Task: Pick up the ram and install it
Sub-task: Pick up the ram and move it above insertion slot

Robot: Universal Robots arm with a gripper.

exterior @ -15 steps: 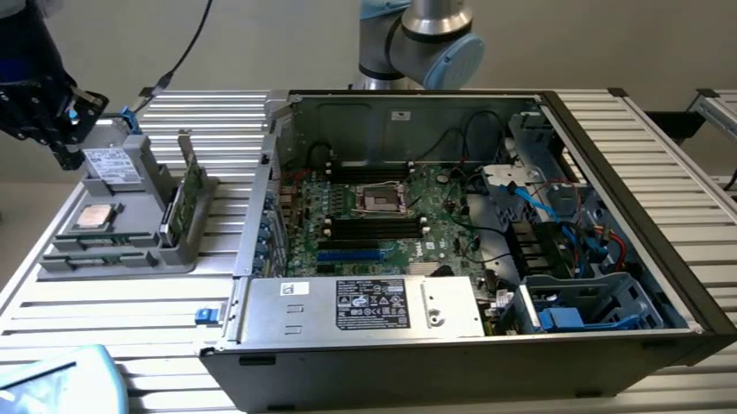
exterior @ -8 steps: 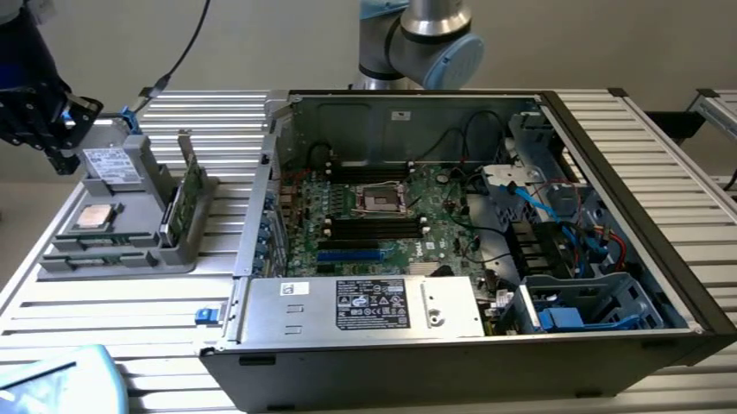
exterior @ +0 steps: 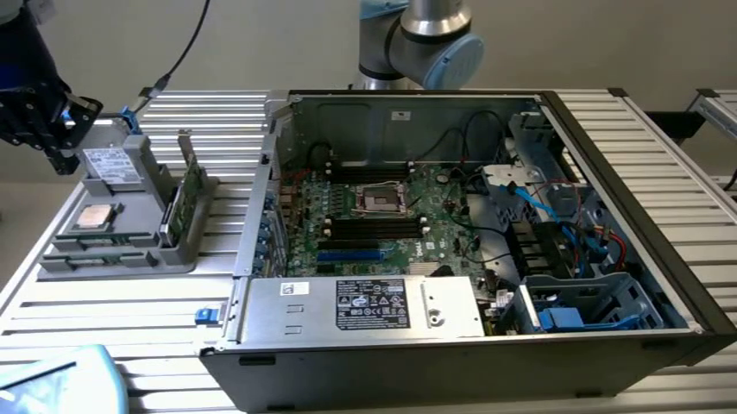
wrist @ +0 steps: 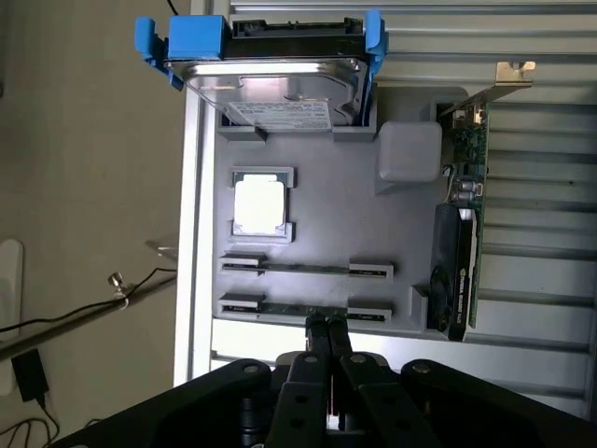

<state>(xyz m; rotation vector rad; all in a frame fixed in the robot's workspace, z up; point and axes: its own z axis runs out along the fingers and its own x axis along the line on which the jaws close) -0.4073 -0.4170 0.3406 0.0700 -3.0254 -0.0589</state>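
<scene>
End effector [wrist: 326,325] pressed together, gripping nothing, hanging above the grey tray [wrist: 336,224], its tips over the nearest ram [wrist: 284,309] seated in its slot.

1. I'm looking into a robotics lab or test workshop: the counter [exterior: 103,319] is bare ribbed aluminium profile.
2. An industrial arm [exterior: 420,39] stands behind an opened computer case [exterior: 461,362], its motherboard [exterior: 444,203] exposed.
3. A grey fixture tray [wrist: 326,224] keeps loose computer parts in fitted slots.
4. A black cable [exterior: 188,43] hangs loose against a plain wall.
</scene>
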